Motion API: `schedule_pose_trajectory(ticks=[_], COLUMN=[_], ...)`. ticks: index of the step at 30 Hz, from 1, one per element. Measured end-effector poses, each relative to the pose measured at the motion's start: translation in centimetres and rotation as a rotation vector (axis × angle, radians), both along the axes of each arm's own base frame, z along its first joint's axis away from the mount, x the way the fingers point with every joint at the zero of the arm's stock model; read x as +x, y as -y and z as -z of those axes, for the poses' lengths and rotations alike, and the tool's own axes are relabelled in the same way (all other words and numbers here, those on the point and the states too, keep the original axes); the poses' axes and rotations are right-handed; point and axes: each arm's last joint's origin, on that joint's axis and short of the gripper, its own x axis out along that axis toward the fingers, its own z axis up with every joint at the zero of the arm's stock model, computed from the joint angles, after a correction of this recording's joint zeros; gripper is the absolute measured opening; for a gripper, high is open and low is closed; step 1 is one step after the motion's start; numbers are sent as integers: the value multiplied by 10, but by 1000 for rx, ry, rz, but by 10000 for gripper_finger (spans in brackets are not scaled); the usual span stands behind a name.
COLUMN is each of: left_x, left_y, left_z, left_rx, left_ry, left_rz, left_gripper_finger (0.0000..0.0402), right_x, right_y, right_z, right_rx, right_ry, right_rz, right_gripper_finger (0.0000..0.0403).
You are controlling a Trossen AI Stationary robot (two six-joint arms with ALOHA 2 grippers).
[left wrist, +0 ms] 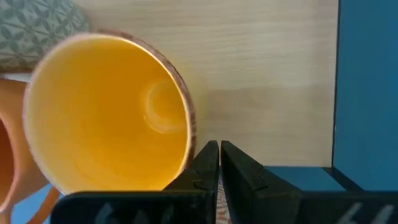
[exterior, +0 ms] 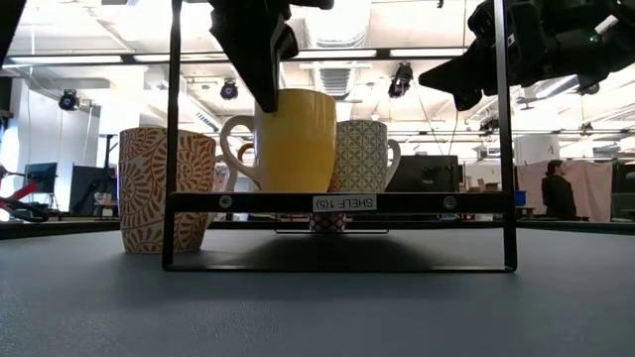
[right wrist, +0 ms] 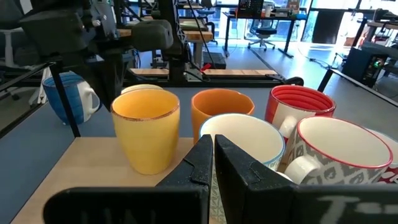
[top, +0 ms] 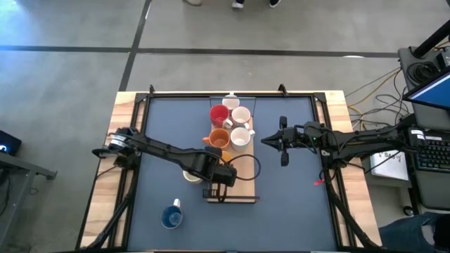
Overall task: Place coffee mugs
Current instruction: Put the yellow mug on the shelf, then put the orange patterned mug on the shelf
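On the shelf (right wrist: 74, 155), upright yellow mug (right wrist: 146, 130)

Both arms are matte black, built of slim jointed links with black cables looped along them. Each gripper (left wrist: 219, 163) (right wrist: 212, 155) ends in two flat, angular black fingers.

Yellow mug (left wrist: 106, 112) cut off at my left wrist view's lower edge, cream mug (top: 190, 174) mostly hidden under my left arm, shelf (exterior: 337, 202) label upside down.
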Motion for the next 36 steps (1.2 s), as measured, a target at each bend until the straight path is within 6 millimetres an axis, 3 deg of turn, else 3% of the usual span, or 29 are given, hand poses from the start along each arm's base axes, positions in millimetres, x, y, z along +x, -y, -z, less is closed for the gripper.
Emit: schedule_pose_trajectory(ticks=[8,16,20,27,36], left_x=[-11,-35,-48,-74,-102], left_y=[2,1,-3,-4,-12], left_z=[-5,-49,-62,-54,-35], left_rx=[6,-37,-53,-65,-135], left_ry=[-55,72,104,92,225], left_rz=[-2,13,-9,-41,-98], left_gripper_finger=[0,0,0,0,0], right_x=[0,0,-1,-3,-4], right_y=[0,0,0,-3,-10], right_z=[1,3,3,-1,-8], right_rx=[2,19,38,33,54], right_ry=[-15,-29,-32,-3,54], right_rz=[0,2,4,-58,-115], right_gripper_finger=[9,9,9,9,9])
